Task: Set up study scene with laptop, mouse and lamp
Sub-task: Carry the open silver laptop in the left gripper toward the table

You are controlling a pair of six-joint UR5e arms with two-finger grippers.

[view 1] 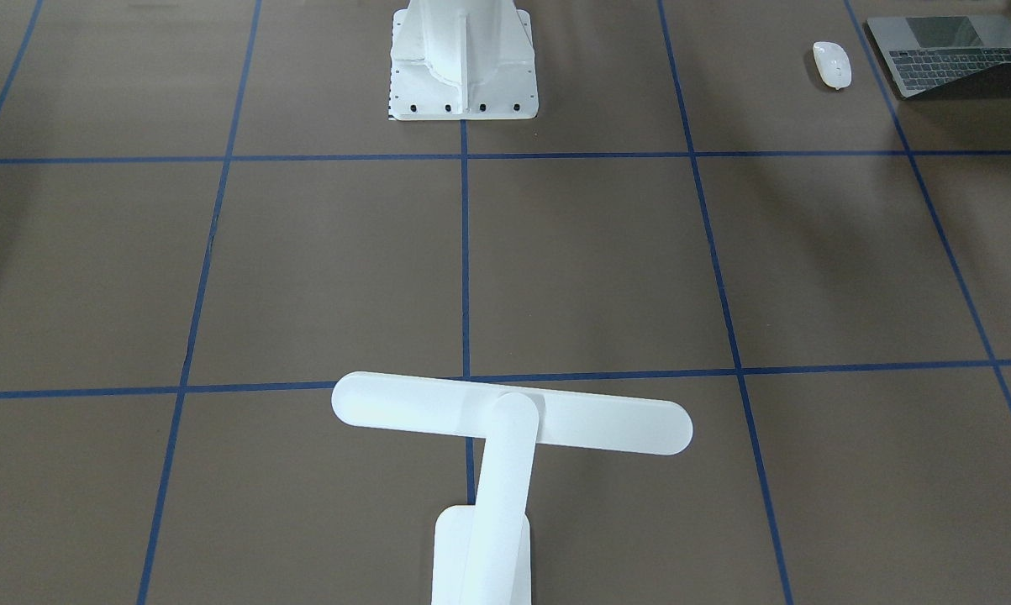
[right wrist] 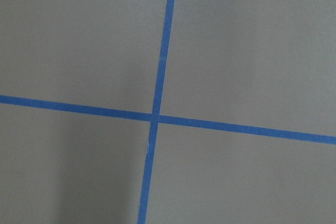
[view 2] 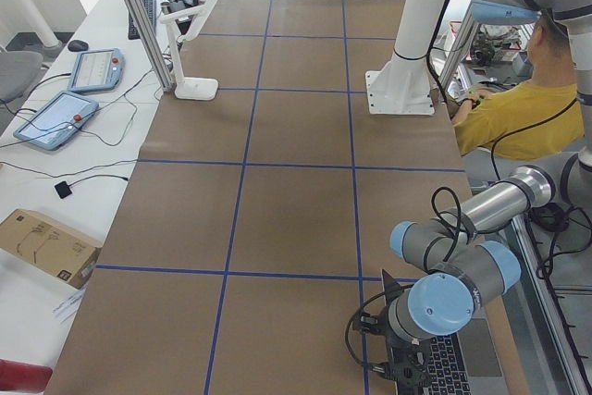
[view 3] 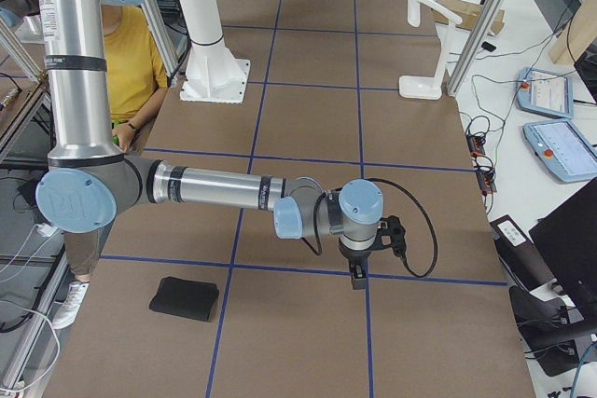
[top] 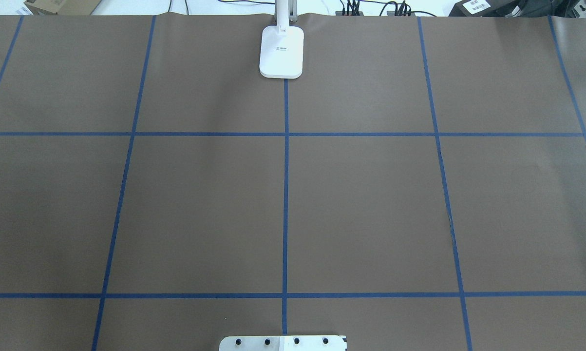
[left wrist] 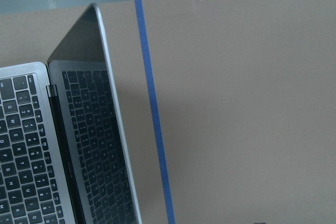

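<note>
The open grey laptop (view 1: 952, 55) sits at the table's corner on my left, next to the robot's side edge. The white mouse (view 1: 832, 65) lies just beside it. The white lamp (view 1: 505, 437) stands at the far middle edge, and its base shows in the overhead view (top: 281, 51). My left gripper (view 2: 404, 375) hangs over the laptop (view 2: 450, 364), whose keyboard and screen edge fill the left part of the left wrist view (left wrist: 26, 145). My right gripper (view 3: 357, 279) hovers low over bare table at a tape crossing (right wrist: 155, 117). Both grippers are open.
A flat black mouse pad (view 3: 185, 297) lies near the table's right end, on the robot's side. The white robot pedestal (view 1: 463, 59) stands at the middle of the robot's edge. Blue tape lines (top: 285, 195) divide the brown table. An operator in yellow (view 2: 518, 117) sits behind the pedestal.
</note>
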